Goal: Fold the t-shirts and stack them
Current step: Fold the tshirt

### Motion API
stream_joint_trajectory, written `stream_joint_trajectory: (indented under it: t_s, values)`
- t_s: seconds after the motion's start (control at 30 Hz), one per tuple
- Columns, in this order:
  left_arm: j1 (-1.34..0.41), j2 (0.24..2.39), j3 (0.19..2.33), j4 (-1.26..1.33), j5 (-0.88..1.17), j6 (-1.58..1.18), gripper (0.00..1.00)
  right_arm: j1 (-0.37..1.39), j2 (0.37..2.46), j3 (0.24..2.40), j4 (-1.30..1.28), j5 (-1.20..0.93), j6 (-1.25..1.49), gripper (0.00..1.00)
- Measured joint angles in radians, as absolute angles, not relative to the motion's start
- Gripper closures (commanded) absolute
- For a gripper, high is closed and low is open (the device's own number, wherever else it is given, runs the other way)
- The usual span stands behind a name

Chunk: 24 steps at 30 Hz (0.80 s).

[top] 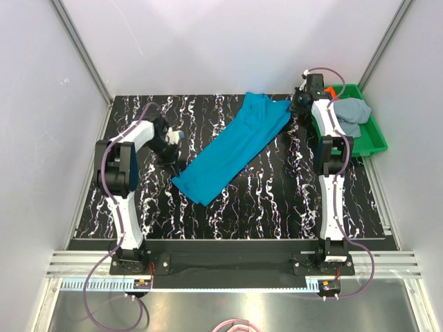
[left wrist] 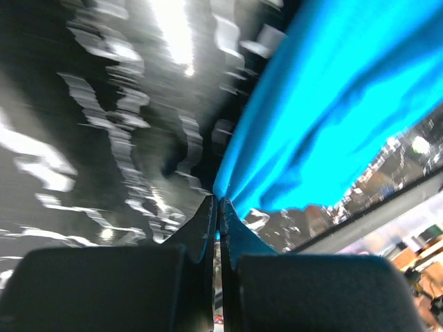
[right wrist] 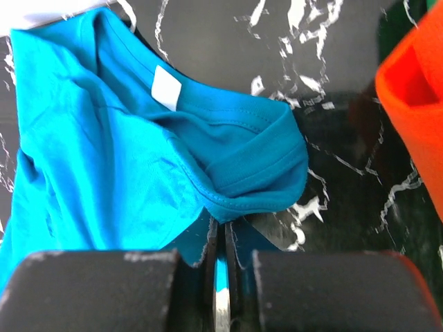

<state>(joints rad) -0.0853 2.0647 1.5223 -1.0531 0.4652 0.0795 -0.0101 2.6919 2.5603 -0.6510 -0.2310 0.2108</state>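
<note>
The teal-blue t-shirt (top: 235, 145) lies stretched in a long diagonal band across the black marbled table, from lower left to upper right. My left gripper (top: 176, 137) is shut on its lower-left edge (left wrist: 277, 152), the cloth pinched between the fingertips. My right gripper (top: 299, 104) is shut on the shirt's collar end (right wrist: 256, 187) at the upper right; the white neck label (right wrist: 166, 88) shows. The orange-red t-shirt (right wrist: 415, 90) lies at the right edge of the right wrist view. The grey-blue t-shirt (top: 351, 114) lies in the tray.
A green plastic tray (top: 376, 137) stands at the table's far right edge, holding the grey-blue and orange-red shirts. White walls with metal frame posts enclose the table on three sides. Both arm bases sit at the near edge.
</note>
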Motion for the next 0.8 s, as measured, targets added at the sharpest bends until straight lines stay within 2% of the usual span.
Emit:
stream_joint_trajectory:
  t_s: [0.3, 0.8]
  values:
    - [-0.239, 1.938, 1.400, -1.047, 0.490, 0.078, 1.00, 0.024, 2.759, 2.620, -0.612, -0.238, 0.225, 0.92]
    - [-0.397, 1.782, 1.251, -1.036, 0.509, 0.078, 1.00, 0.083, 2.830, 2.712, -0.553, -0.247, 0.257, 0.91]
